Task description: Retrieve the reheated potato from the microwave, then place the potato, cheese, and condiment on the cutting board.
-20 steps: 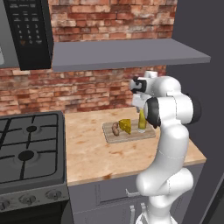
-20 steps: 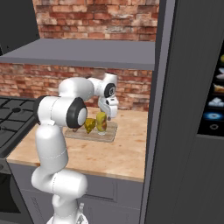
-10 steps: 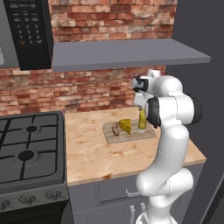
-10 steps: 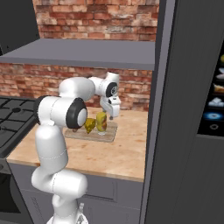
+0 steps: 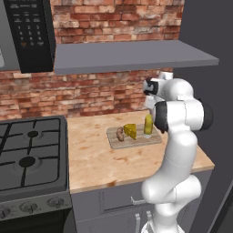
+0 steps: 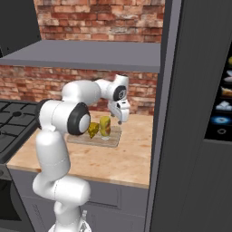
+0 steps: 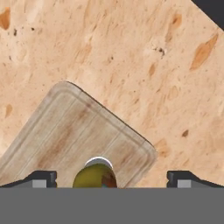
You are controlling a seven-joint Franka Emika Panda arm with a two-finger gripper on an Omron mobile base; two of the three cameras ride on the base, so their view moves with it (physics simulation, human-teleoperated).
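Observation:
On the wooden counter lies the cutting board [image 5: 136, 139] with the brown potato [image 5: 120, 134], the yellow cheese [image 5: 130, 131] wedge and the upright yellow condiment [image 5: 148, 125] bottle on it. My gripper [image 6: 121, 119] hangs open just above and to the right of the condiment [image 6: 105, 126], holding nothing. Looking down in the hand view, the condiment [image 7: 95, 175] cap sits on the cutting board [image 7: 83, 131] corner, between the spread fingertips [image 7: 41, 178] of the gripper [image 7: 111, 181]. The microwave [image 5: 29, 32] hangs high at the left with its door shut.
A gas stove [image 5: 29, 154] adjoins the counter on the left. A grey shelf [image 5: 132, 54] juts out low over the board, close above my hand. A tall dark cabinet [image 6: 195, 113] walls off the counter's right end. A brick wall backs it.
The hand has drifted slightly to the right above the bottle, jaws still wide. Potato, cheese and bottle have stayed put on the board.

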